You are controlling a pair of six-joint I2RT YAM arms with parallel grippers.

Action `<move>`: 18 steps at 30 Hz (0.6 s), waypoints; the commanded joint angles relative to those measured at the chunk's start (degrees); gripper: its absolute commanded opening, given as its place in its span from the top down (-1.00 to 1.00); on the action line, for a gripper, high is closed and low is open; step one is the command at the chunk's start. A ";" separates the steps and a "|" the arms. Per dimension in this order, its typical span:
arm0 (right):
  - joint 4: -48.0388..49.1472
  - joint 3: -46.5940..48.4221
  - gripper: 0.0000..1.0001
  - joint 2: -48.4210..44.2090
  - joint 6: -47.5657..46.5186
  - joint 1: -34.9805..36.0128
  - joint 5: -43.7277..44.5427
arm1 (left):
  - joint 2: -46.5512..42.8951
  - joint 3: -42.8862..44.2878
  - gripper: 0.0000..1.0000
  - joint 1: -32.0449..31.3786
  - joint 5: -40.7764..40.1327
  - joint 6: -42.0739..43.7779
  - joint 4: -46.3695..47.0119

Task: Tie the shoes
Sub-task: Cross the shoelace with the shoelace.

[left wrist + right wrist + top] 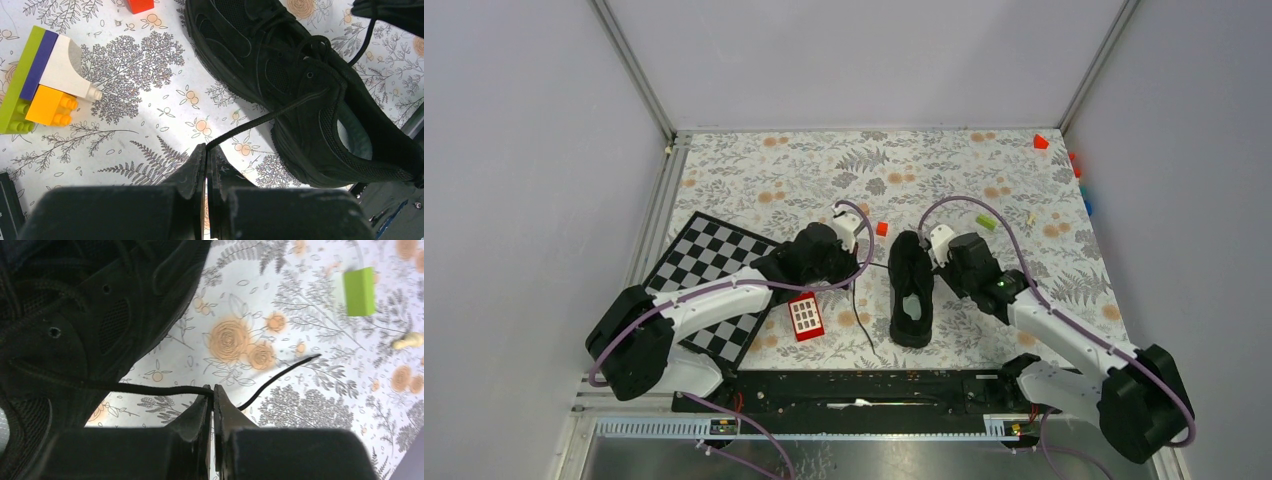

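A floral tablecloth (984, 175) covers the table, which is walled in grey on three sides. One black sneaker (911, 290) lies at its middle, heel toward the arm bases and toe pointing away. It is the only shoe in view.

Nearest, left of the sneaker's heel, lies one red keypad toy (805, 316), and one chessboard (709, 275) lies further left.

Two grippers flank the sneaker. The left gripper (206, 149), just left of it, has its fingers pressed together on one lace strand (260, 117) drawn taut from the eyelets. The right gripper (214, 389), just right of it, is likewise pinched closed on a second lace strand (150, 388), whose loose tip trails past the fingers.

The left wrist view shows one stack of toy bricks (40, 80) left of the sneaker.

Beyond the toe sit one small red block (882, 228) to its left, and one green block (987, 222) with one pale chess pawn (410, 341) to its right. One red block (1040, 142) sits in the far right corner.
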 commanded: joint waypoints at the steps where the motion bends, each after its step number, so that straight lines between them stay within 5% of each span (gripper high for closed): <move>1: 1.03 -0.71 1.00 -5.06 4.15 -0.33 4.60 | -1.79 1.45 1.00 0.46 -1.34 0.20 1.59; 18: 0.21 -1.26 1.00 -8.44 12.12 -0.33 18.62 | -6.87 -3.80 1.00 0.54 -5.02 -2.07 -3.74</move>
